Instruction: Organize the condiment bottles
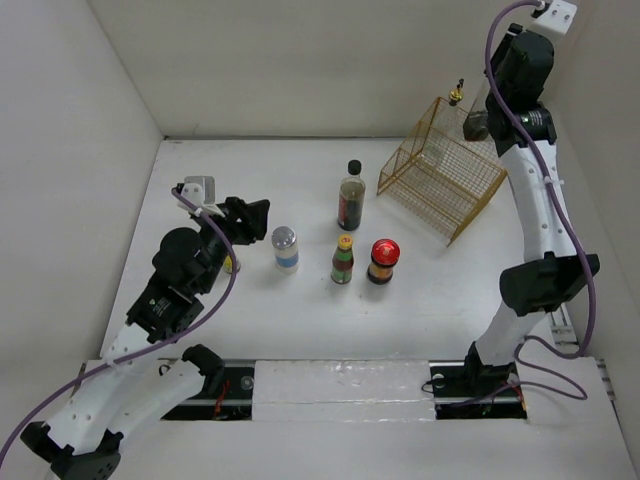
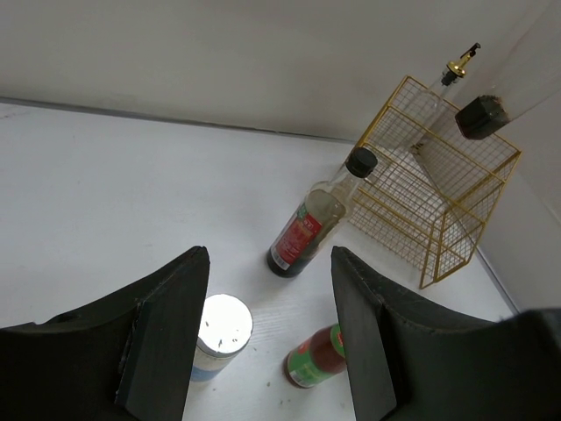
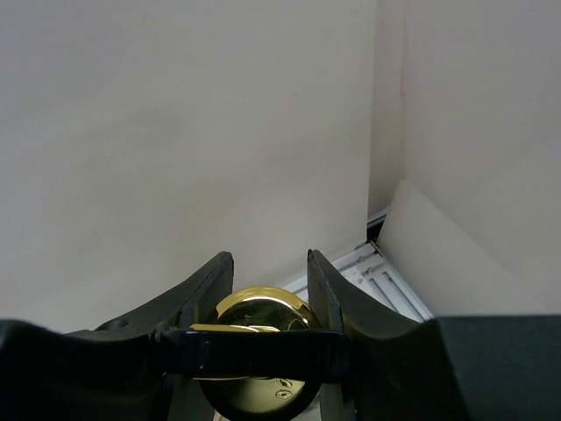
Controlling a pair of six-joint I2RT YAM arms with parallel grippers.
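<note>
Four condiment bottles stand in the middle of the table: a blue-labelled silver-lidded jar (image 1: 285,249), a dark black-capped bottle (image 1: 351,197), a green yellow-capped bottle (image 1: 343,260) and a squat red-lidded jar (image 1: 383,260). My left gripper (image 1: 252,215) is open and empty, just left of the silver-lidded jar (image 2: 223,329). My right gripper (image 1: 472,122) is raised at the back right corner above the basket. It is shut on the clear gold-capped bottle (image 1: 458,98), whose gold cap (image 3: 259,307) sits between its fingers.
A gold wire basket (image 1: 440,180) stands tilted at the back right, also seen in the left wrist view (image 2: 438,197). White walls close in the table at the left, back and right. The arm bases sit at the near edge.
</note>
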